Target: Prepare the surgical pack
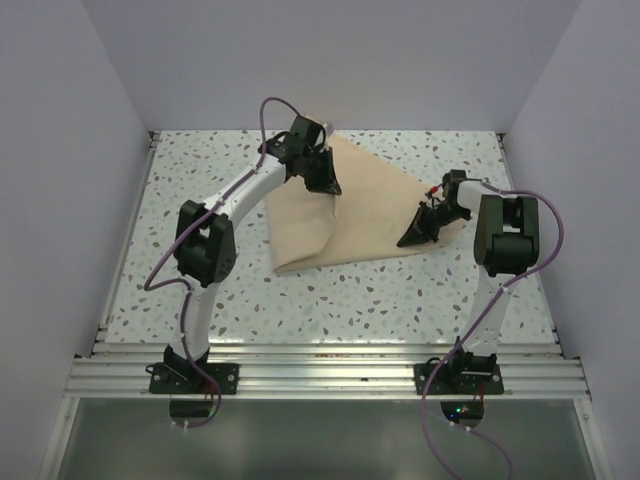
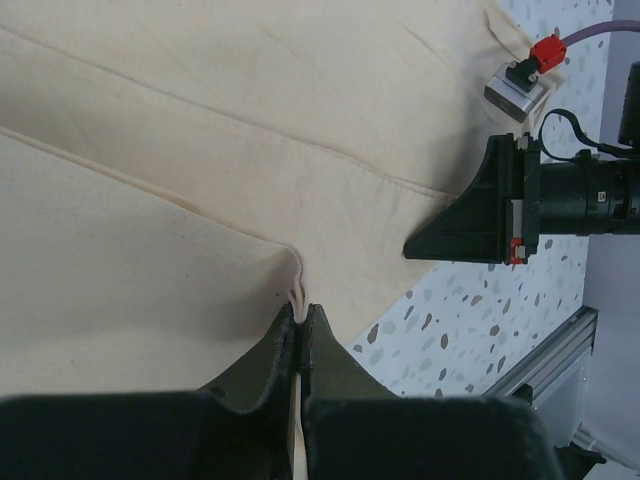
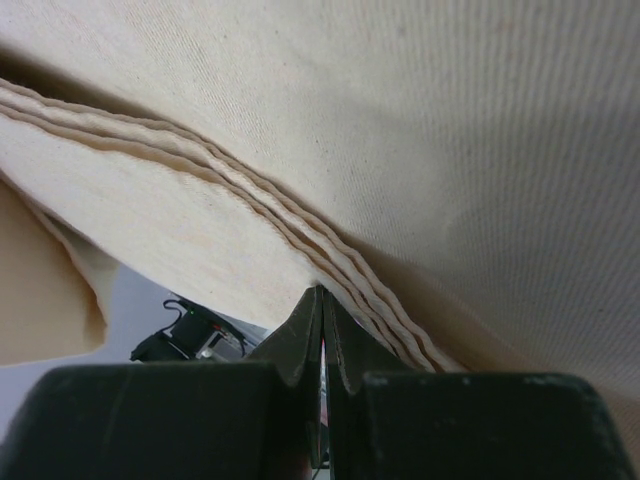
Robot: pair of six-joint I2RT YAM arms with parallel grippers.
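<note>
The surgical pack (image 1: 360, 210), lying partly folded mid-table (image 1: 200, 300), is pinched at its edges by the left gripper (image 1: 325, 186) and right gripper (image 1: 411, 240), a folding step for which a matched carry-over is judged needed next.

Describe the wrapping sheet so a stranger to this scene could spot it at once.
Start at the white speckled table in front of the two arms. Towards its far side lies the wrapping sheet, folded over itself and pinched by the left gripper and the right gripper. It is the only tan, cloth-like thing on the table.

Tan surgical pack (image 1: 360, 215), speckled table (image 1: 200, 290).
</note>
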